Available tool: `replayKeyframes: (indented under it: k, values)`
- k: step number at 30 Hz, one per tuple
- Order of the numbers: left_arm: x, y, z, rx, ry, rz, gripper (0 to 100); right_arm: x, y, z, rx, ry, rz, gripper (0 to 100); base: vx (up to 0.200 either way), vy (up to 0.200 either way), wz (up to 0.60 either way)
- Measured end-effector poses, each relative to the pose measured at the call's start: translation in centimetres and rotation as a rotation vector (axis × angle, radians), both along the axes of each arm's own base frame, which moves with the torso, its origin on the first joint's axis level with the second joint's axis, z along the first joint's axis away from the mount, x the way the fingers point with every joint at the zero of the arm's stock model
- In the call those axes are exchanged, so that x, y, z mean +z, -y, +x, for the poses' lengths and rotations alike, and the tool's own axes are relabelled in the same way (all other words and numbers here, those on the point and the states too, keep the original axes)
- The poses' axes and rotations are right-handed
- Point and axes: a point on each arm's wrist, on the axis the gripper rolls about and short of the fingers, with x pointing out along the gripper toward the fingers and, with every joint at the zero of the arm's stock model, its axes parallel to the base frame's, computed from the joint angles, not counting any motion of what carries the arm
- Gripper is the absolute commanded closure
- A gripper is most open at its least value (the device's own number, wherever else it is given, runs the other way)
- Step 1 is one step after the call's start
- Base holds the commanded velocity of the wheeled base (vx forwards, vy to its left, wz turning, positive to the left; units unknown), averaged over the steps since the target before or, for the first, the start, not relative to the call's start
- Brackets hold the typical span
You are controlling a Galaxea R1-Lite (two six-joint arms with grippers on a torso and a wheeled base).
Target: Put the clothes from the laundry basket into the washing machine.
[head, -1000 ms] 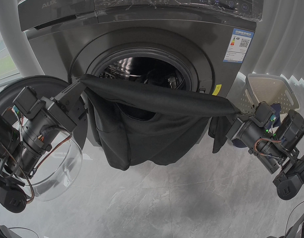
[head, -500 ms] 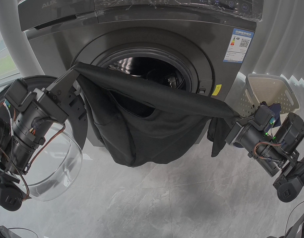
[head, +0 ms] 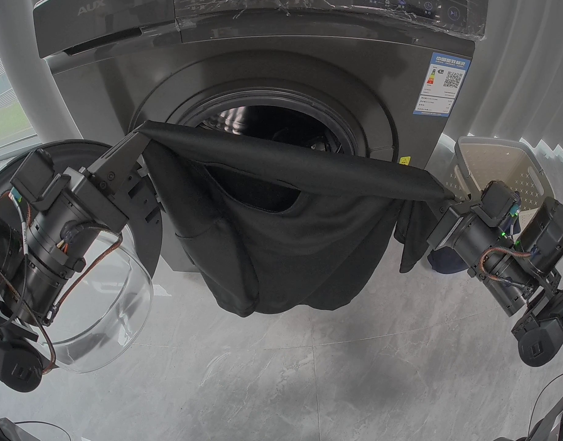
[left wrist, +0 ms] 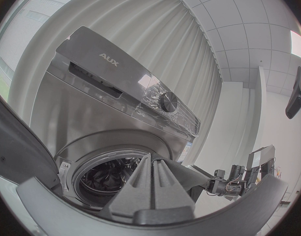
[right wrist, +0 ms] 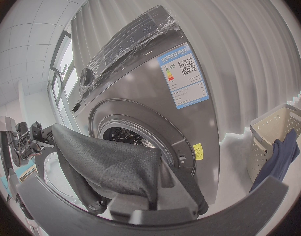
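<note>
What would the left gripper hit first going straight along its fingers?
Likely the washer front, at the upper rim of its opening, not the drum. The left gripper, shut on the black garment, points there; depth is unclear.

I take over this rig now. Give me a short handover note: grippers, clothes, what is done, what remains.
Left gripper: shut on one end of the black fabric garment. Right gripper: shut on the other end.
It hangs stretched between them before the open dark grey washing machine, not yet inside.
A dark blue garment drapes over the beige plastic laundry basket.
Done: black garment out of the basket.
Left: push it into the drum, release, fetch the blue one.
</note>
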Motion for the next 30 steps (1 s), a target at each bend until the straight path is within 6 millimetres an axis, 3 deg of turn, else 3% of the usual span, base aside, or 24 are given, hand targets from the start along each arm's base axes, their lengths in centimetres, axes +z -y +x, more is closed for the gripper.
replayKeyframes:
  k: [9, 15, 16, 30]
  values:
    - [-1.1, 0.8, 0.0, -0.027, -0.038, 0.03, 100, -0.2, -0.3, -0.2, 0.014, -0.011, -0.001, 100, 0.0, 0.0, 0.0]
    - [-2.2, 1.6, 0.5, -0.049, -0.078, 0.055, 100, -1.7, -0.9, 0.3, 0.028, -0.061, -0.022, 100, 0.0, 0.0, 0.0]
    - [-2.4, 1.7, 0.6, -0.051, -0.086, 0.06, 100, -2.1, -1.2, 0.4, 0.032, -0.073, -0.029, 0, 0.0, 0.0, 0.0]
    - [-3.4, 2.7, 1.5, -0.069, -0.121, 0.079, 100, -10.4, -6.1, 1.5, 0.147, -0.295, -0.196, 0, 0.0, 0.0, 0.0]
